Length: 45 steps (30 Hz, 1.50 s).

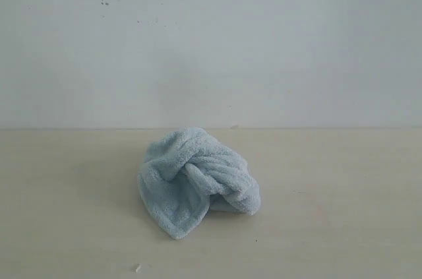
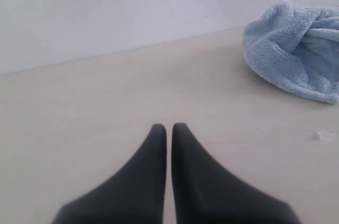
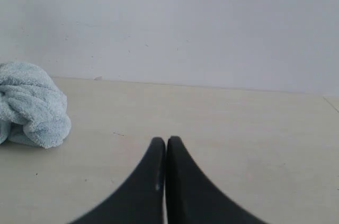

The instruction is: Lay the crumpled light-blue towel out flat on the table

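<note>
A pale beige table (image 1: 343, 226) runs back to a plain white wall (image 1: 264, 41) marked with a few small dark specks (image 1: 104, 3) high on its left. The light-blue towel (image 1: 196, 180) lies bunched in a knotted heap near the middle of the table, a little short of the wall line, with one folded corner pointing toward the near edge. The only other thing on the surface is a tiny white fleck (image 1: 137, 268), just in front of the towel and to its left. Bare tabletop spreads wide on both sides of the heap and in front of it. The left gripper (image 2: 169, 127) is closed with its fingertips together, holds nothing, and sits well apart from the towel. The right gripper (image 3: 166, 140) is likewise pressed closed and empty, off to the towel's other side.
</note>
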Each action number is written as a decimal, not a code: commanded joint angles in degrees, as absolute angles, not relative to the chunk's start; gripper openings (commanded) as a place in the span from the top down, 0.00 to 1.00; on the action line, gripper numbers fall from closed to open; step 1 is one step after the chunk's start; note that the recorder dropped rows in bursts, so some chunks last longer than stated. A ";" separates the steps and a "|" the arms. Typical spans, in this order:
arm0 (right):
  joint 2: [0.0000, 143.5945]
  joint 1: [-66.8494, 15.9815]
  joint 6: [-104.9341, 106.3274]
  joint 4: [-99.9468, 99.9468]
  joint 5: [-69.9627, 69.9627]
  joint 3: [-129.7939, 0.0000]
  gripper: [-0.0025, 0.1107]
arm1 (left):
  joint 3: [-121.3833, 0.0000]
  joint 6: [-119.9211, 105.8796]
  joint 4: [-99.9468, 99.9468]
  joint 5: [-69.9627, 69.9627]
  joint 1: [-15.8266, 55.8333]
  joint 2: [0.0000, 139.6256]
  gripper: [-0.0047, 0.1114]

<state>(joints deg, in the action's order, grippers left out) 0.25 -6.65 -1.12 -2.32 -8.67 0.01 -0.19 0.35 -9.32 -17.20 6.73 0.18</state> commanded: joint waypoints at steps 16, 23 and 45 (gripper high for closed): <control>0.00 -6.65 -13.63 -0.56 1.64 0.00 0.98 | 0.00 0.68 -8.94 -16.93 6.60 0.00 0.93; 0.00 -6.65 -36.54 -0.44 8.44 0.00 0.98 | 0.00 0.68 -8.94 -16.93 6.60 0.00 0.93; 61.49 -30.29 -25.19 -21.59 -5.77 -36.38 0.86 | 0.00 0.68 -8.94 -16.93 6.60 0.00 0.93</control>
